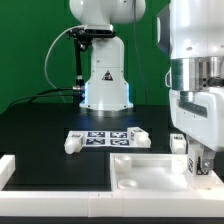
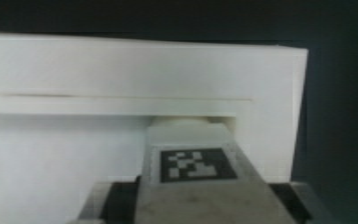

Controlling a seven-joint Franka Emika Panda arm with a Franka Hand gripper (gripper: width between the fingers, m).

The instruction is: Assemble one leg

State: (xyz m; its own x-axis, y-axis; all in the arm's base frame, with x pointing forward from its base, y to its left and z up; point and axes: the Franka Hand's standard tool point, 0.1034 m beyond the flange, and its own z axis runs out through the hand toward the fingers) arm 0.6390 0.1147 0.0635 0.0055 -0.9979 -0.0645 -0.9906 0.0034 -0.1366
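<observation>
Your claw (image 1: 200, 160) is clamped on the leg (image 2: 194, 160), long axis pointing straight down into the white panel's corner.

So the marker board (image 1: 108, 136) lies flat mid-surface (image 1: 40, 125), with one leg (image 1: 73, 143) just off its exterior-view left end. The big panel (image 1: 150, 170) sits nearer, toward the exterior view's right. Another leg (image 1: 178, 142) lies just beyond the panel's far edge, beside the gripper (image 1: 203, 166), which holds a third leg (image 2: 192, 160) over the panel.

tagged leg (image 2: 194, 160) against white panel (image 2: 140, 70)
</observation>
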